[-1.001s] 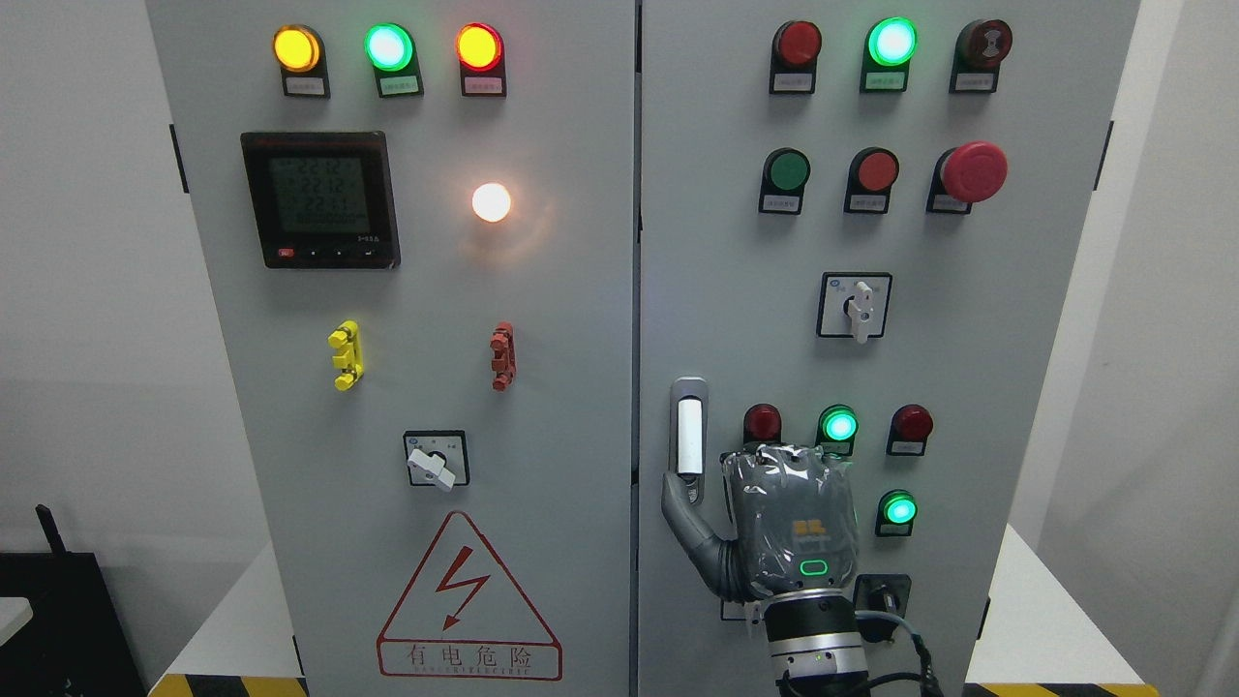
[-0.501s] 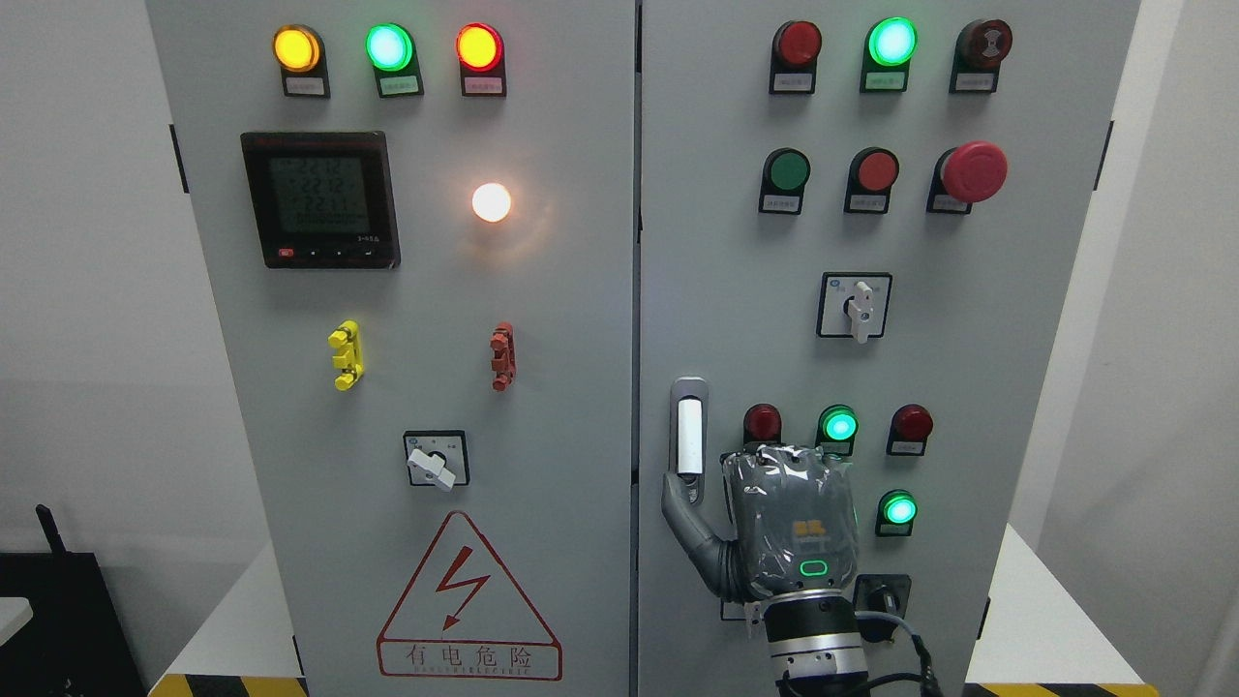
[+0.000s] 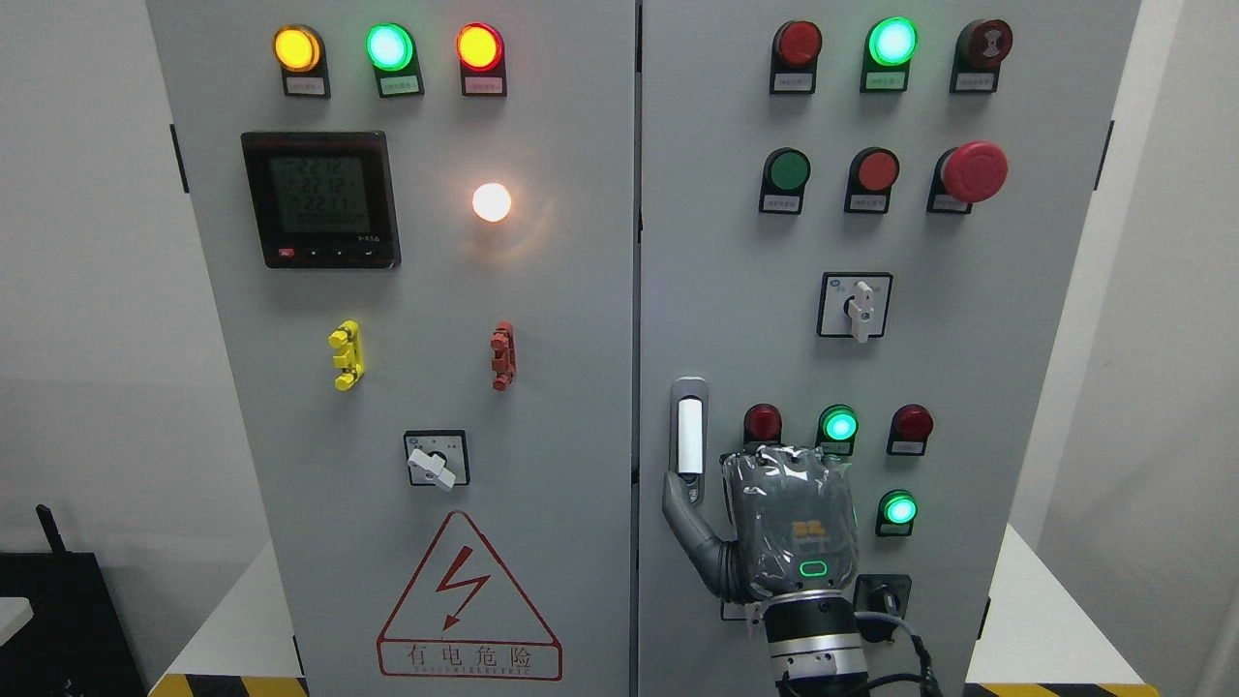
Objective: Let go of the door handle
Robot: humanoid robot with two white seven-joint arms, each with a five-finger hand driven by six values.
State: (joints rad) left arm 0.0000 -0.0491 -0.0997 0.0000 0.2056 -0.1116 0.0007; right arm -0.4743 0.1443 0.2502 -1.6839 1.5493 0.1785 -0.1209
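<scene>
While the two doors of the grey steel control cabinet (image 3: 542,407) sit flush, we note the tall silver-and-white door handle (image 3: 688,431) at the left edge of the right door. The right hand (image 3: 774,528), grey and plastic-wrapped, rests just right of it, its thumb (image 3: 682,503) touching the handle's lower end; the other fingers are hidden behind the palm, so we cannot tell their pose. Risks, moving rightward: a thumb that drags could tug the handle outward; a sideways retreat could brush the red round indicator lamp (image 3: 762,423) or the lit green round lamp (image 3: 838,425).
</scene>
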